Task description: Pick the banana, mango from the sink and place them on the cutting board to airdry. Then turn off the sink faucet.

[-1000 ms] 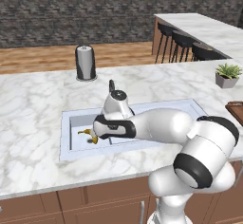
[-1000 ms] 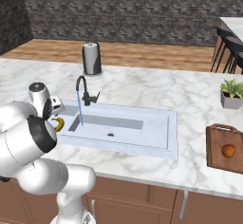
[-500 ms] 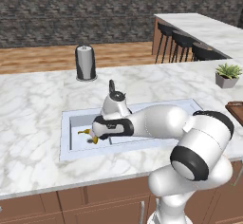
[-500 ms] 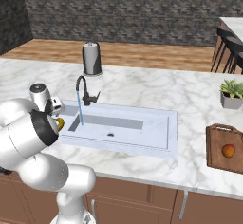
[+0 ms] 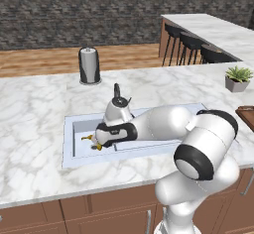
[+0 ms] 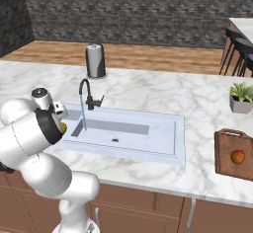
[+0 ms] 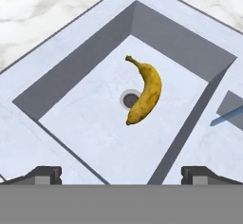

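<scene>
Paper-towel holder (image 5: 89,65) upright on marble surface (image 5: 34,104), at 11 o'clock. Potted plant (image 6: 241,97) at 3 o'clock. Bar stools (image 5: 191,42) at 1 o'clock.

Two base views, sink (image 5: 69,144) shared

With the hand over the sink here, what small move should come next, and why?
Probably a straight descent toward the banana. The gripper is open with nothing between its fingers, and the banana lies loose on the floor of the sink, partly over the drain. The mango already sits on the cutting board, so the banana is what remains.
</scene>
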Tool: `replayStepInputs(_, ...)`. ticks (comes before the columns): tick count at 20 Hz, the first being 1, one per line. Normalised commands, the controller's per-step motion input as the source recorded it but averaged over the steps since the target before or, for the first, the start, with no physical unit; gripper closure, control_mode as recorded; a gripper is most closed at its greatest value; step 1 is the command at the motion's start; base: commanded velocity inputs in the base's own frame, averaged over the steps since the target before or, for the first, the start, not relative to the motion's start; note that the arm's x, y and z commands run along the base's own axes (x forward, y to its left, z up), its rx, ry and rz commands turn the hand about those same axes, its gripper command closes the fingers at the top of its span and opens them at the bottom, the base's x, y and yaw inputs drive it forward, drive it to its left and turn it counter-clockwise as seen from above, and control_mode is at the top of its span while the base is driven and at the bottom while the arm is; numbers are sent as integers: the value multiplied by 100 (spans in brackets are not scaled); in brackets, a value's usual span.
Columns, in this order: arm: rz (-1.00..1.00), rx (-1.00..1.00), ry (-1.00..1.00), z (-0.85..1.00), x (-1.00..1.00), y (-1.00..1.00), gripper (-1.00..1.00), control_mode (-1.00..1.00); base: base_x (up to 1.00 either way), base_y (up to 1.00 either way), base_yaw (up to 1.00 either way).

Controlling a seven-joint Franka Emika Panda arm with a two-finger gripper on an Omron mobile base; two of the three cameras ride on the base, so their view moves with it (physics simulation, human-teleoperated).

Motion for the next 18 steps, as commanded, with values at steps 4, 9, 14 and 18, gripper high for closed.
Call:
replayStepInputs(4,0,0,0,-13,9,0,-100,-100,0,0,0)
replayStepInputs(9,0,0,0,-12,14,1,-100,-100,0,0,0)
replayStepInputs(14,-1,0,0,-11,13,3,-100,-100,0,0,0)
replayStepInputs(18,-1,0,0,-11,14,3,-100,-100,0,0,0)
